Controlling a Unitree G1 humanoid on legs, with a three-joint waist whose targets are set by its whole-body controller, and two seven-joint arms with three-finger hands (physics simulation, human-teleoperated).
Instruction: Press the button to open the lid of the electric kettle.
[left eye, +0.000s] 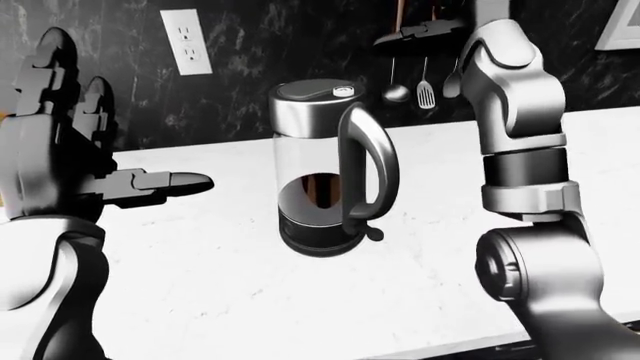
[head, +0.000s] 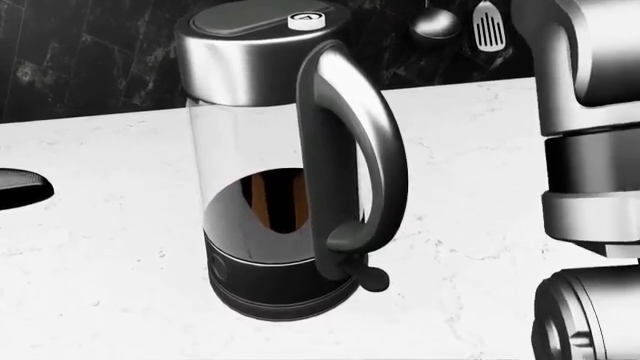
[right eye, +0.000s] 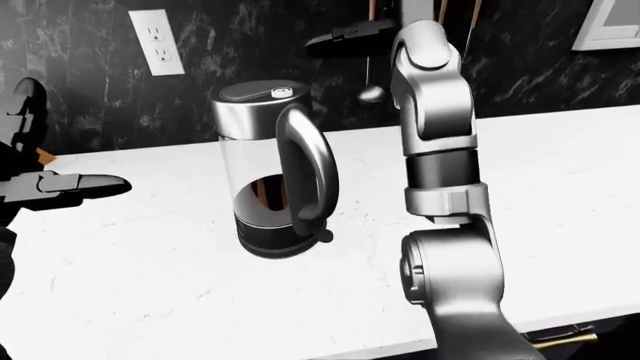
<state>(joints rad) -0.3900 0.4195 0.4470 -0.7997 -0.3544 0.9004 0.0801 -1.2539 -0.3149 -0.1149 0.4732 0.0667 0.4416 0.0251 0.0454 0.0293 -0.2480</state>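
The electric kettle (head: 270, 157) stands upright on the white counter (left eye: 240, 300), glass body, steel top, dark handle turned to the right. Its lid (head: 255, 16) is down, and the small white button (head: 308, 20) sits on top by the handle. My left hand (left eye: 112, 142) is held up left of the kettle, open, with one finger (left eye: 170, 183) pointing at the glass and well apart from it. My right hand (right eye: 345, 35) is raised high, above and right of the lid, dark fingers stretched left, touching nothing. The right forearm (head: 590, 127) fills the head view's right side.
On the dark marble wall hang a ladle (left eye: 396, 92) and a slotted spatula (left eye: 425, 94) behind my right arm. A wall outlet (left eye: 186, 41) is at the upper left. The counter's near edge (right eye: 560, 334) runs along the bottom right.
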